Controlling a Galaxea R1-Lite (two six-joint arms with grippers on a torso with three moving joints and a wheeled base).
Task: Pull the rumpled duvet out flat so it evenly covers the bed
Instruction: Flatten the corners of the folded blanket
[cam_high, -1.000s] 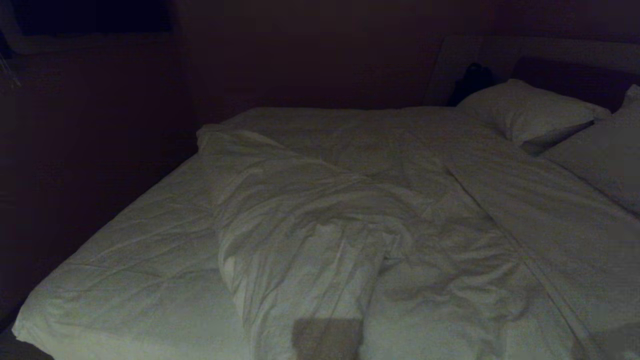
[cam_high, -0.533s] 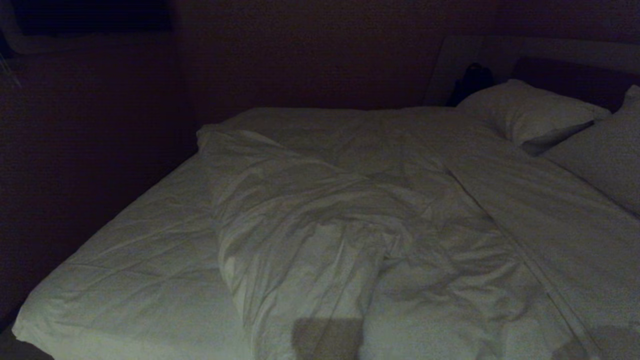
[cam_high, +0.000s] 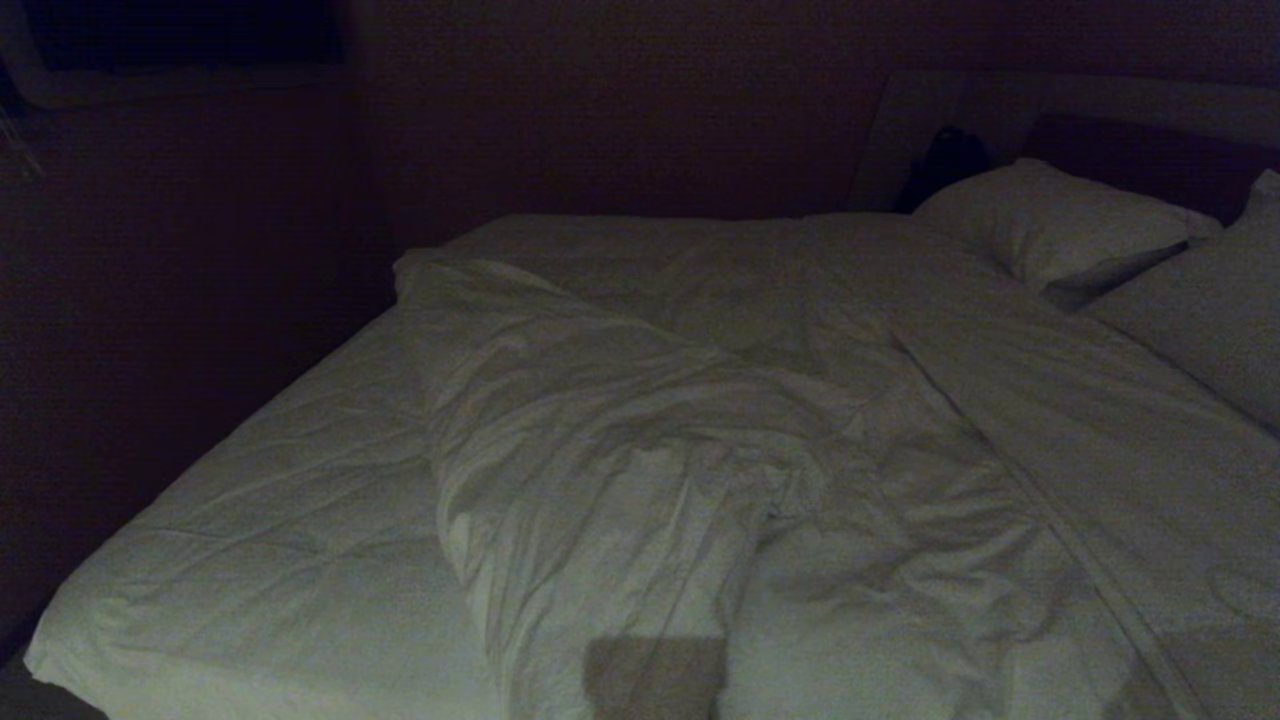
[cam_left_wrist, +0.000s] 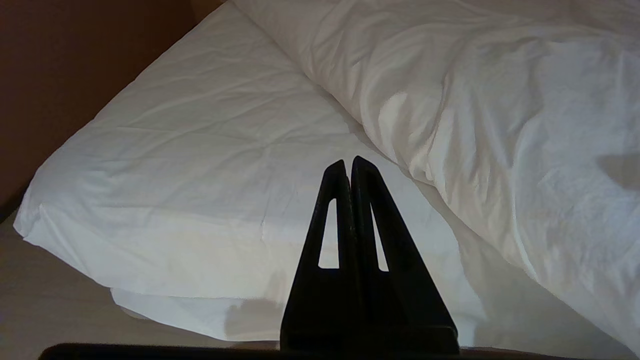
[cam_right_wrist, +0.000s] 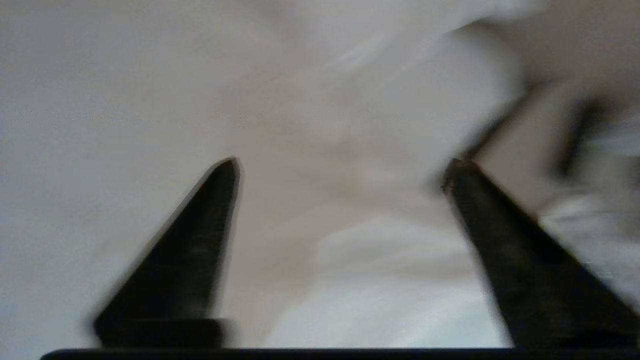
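Duvet bunched mid-bed; reads soft, bulky, draggy. I'd pinch its folded near edge. Right claw spread, empty; left claw clenched, idle.

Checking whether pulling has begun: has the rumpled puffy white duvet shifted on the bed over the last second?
No. The rumpled white duvet keeps its folds and edge in place against the white pillow.

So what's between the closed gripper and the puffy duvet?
Only bare quilted mattress lies between the shut left gripper and the duvet, seen in the left wrist view.
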